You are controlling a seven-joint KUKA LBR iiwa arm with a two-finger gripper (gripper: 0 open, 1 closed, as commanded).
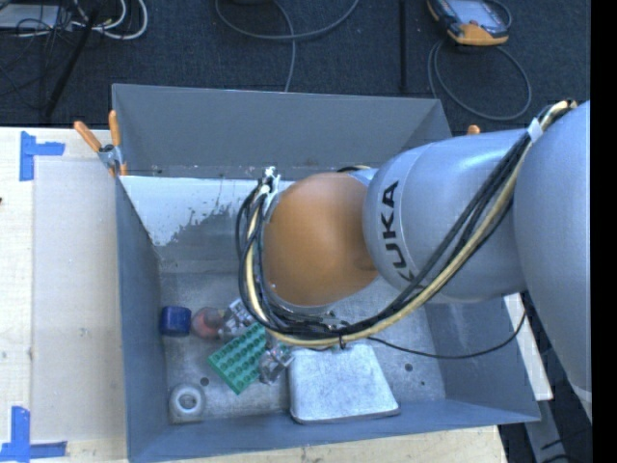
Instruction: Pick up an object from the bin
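Jaws' opening masked by orange cover (318, 239): cannot tell. Green studded plate (239, 358) at jaws, grey pad (339, 386) just beside; risk of clipping both, slipping.

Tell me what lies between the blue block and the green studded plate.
A small reddish round thing lies between the blue block and the green studded plate, in the camera view.

arm (453, 210) in from right, orange wrist cover (313, 239) over bin (289, 128) centre | gripper (270, 355) low beside green studded plate (237, 359), front-left floor | blue block (174, 320) and reddish ball (205, 322) just left | grey ring (187, 400) front-left corner | pale flat pad (339, 386) at front edge
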